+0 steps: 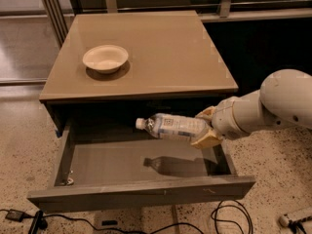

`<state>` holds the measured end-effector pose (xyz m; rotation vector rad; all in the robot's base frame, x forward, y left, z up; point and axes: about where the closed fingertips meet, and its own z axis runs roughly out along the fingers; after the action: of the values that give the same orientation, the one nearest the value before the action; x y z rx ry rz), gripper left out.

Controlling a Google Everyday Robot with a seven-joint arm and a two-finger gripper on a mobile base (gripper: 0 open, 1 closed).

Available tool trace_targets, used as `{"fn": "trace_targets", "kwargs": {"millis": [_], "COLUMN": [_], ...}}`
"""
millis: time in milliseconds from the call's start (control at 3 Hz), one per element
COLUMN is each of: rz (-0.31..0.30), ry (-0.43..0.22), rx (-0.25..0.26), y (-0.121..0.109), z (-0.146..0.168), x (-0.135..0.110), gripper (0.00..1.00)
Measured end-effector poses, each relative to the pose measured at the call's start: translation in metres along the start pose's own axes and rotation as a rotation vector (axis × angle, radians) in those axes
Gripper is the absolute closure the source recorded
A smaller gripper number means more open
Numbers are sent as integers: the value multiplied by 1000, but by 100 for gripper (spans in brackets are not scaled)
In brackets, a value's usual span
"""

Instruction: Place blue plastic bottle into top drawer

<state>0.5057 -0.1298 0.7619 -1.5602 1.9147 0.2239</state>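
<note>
Gripper (204,128) on the right is clamped on the base of the bottle (171,126) — it's held sideways, cap pointing left, in the air above the floor of the open drawer (146,193), right half. Bowl (106,58) sits on the table (165,38) — far left.

Cream tool (203,127) over grey top drawer (141,195)
</note>
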Motion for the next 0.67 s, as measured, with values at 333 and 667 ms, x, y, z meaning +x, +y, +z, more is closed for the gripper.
{"fn": "trace_targets", "kwargs": {"millis": [333, 667], "rz": [-28, -28], "ry": [39, 39], "rx": [59, 59], "y": [-2, -2], "z": [39, 39], "x": [-9, -9], "gripper": [100, 100]}}
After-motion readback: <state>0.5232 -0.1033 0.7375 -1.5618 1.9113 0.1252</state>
